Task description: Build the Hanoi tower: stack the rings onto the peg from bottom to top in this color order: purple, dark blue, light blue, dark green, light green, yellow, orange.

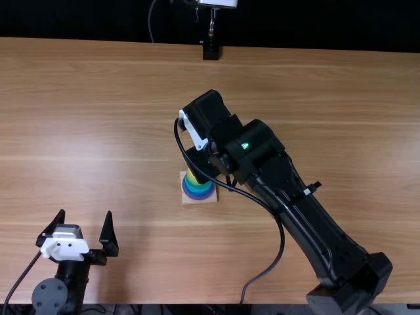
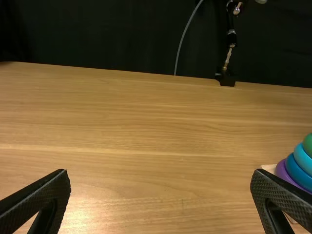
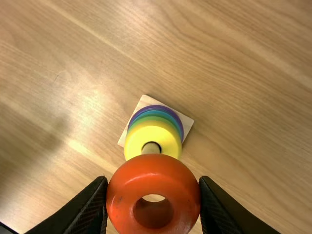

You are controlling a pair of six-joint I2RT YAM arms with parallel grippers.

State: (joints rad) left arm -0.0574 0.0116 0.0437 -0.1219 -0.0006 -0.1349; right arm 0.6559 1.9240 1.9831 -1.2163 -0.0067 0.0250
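by the worktop's (image 1: 98, 131) near edge, we have the left gripper (image 1: 85, 213) spread wide with nothing in it. to its right, around the worktop's middle, our tower (image 1: 199, 195) rises from a pale square base (image 3: 187, 122), its smooth rounded rings going purple, dark blue, light blue, green, then yellow (image 3: 165, 139) round the wooden peg (image 3: 151, 147). above it, our right gripper (image 1: 202, 165) pinches the glossy reddish-orange ring (image 3: 153, 175) by its sides, the hole showing.

Desk (image 1: 98, 111): light brown wood, grained, pale glare noted on top. Beyond it I observe a black backdrop (image 2: 97, 34), a thin cable (image 2: 184, 36) against it, and a black mount (image 2: 226, 79) at the far edge.
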